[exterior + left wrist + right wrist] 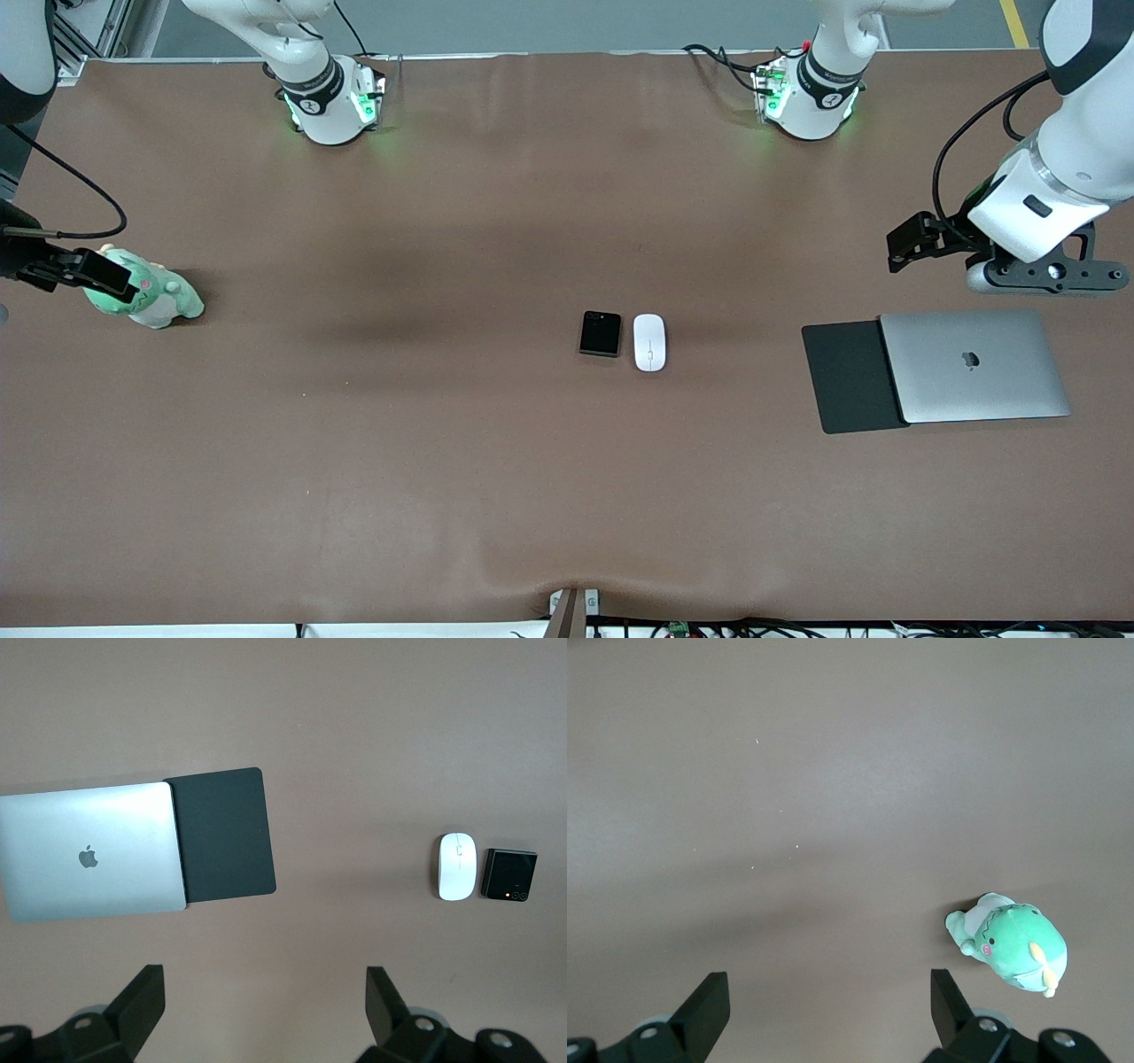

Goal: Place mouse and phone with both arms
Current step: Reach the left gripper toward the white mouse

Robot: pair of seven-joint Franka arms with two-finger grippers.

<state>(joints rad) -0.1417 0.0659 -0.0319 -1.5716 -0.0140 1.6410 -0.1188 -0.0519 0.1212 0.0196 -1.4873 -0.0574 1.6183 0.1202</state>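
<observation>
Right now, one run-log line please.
mouse beside phone, untouched | left gripper open over table near laptop | right gripper open near toy

Robotics lab, two bench-mounted arms (319, 84), brown-covered table (443, 461), loose cabling, taped floor

The mouse (649, 342) looks like smooth, glossy white plastic, and the phone (601, 334) has a glossy black face. The laptop (974, 365) is brushed silver metal on a matt black mouse pad (849, 377). The table (443, 461) wears a matt brown covering; the green toy (155, 292) looks soft.
</observation>
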